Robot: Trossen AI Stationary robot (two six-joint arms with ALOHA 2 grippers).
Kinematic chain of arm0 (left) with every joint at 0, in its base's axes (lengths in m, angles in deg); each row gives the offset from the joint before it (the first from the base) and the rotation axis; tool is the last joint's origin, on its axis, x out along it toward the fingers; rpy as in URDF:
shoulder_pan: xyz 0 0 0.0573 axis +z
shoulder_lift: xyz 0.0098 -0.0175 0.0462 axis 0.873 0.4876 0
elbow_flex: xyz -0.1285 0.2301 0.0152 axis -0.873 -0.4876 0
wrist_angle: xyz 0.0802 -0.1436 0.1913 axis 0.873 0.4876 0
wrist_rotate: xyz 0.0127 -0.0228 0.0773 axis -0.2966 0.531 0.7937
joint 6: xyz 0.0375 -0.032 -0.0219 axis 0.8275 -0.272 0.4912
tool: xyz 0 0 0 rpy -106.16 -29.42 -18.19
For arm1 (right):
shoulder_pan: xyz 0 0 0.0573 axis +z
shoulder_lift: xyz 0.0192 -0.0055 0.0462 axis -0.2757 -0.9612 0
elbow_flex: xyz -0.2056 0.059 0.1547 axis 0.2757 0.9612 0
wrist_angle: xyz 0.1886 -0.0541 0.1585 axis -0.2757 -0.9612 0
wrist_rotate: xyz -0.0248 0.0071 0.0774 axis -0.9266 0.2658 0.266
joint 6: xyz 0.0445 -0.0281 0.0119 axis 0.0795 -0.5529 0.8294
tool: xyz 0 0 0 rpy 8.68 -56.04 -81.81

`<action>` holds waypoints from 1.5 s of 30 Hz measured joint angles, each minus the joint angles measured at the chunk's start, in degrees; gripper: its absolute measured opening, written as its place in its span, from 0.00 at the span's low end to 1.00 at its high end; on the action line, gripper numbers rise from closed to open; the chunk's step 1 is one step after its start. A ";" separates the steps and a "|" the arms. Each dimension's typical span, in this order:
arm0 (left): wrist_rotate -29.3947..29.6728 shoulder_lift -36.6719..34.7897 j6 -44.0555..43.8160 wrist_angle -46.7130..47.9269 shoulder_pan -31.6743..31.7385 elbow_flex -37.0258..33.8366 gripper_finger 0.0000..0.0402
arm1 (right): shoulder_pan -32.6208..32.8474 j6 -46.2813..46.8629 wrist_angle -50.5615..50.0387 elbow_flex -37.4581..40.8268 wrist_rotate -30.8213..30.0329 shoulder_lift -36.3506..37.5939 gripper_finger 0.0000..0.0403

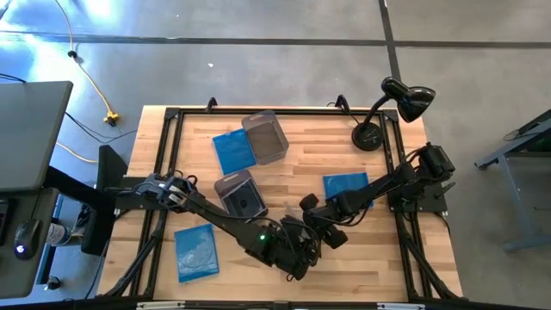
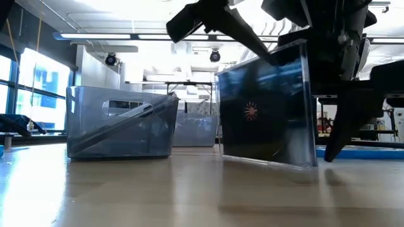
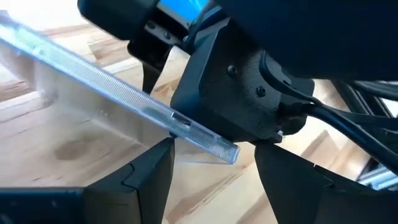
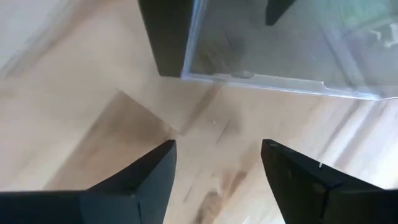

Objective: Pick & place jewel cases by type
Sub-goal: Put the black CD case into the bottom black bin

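Note:
A dark jewel case [image 2: 265,113] with a clear rim stands on edge near the table's front middle, between my two grippers. My left gripper [image 3: 214,149] is open, with the case's top corner between its fingers. My right gripper [image 4: 217,146] is open over bare wood just beside the case, nothing between its fingers. Three blue jewel cases lie flat: one at the back [image 1: 232,151], one at the right [image 1: 346,185], one at the front left [image 1: 195,251]. Another dark case [image 1: 247,203] leans inside the nearer grey tub [image 1: 232,182]. My left gripper stands open about the dark case's top corner [image 3: 217,148], coming at it slanting down from the table's left. The top edge [image 3: 124,93] runs along the line between the fingers, not pinched. One finger [image 3: 155,171] overlaps the case's face; whether it touches I cannot tell. The case's bottom edge [image 2: 271,162] is down at the table top.
A second grey tub [image 1: 264,136] stands at the back middle. A black desk lamp [image 1: 379,129] stands at the back right corner. Black frame rails [image 1: 164,172] run along the table's sides. Bare wood shows at the table's front right.

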 joint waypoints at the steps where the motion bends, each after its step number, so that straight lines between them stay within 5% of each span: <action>1: -0.02 0.04 -0.58 0.20 0.00 -0.02 0.55 | -0.04 -0.08 -0.18 0.00 -0.46 0.00 0.59; 18: -4.77 1.03 -11.66 7.65 0.33 -0.44 0.55 | 0.03 0.45 7.57 1.91 7.66 0.28 0.61; 31: -5.77 1.27 -11.86 9.39 0.30 -0.33 0.54 | -0.01 -0.85 8.51 2.80 7.30 0.17 0.61; 45: -8.15 1.21 -11.88 9.54 0.17 -0.24 0.23 | 0.14 -0.69 8.14 2.89 6.61 0.15 0.61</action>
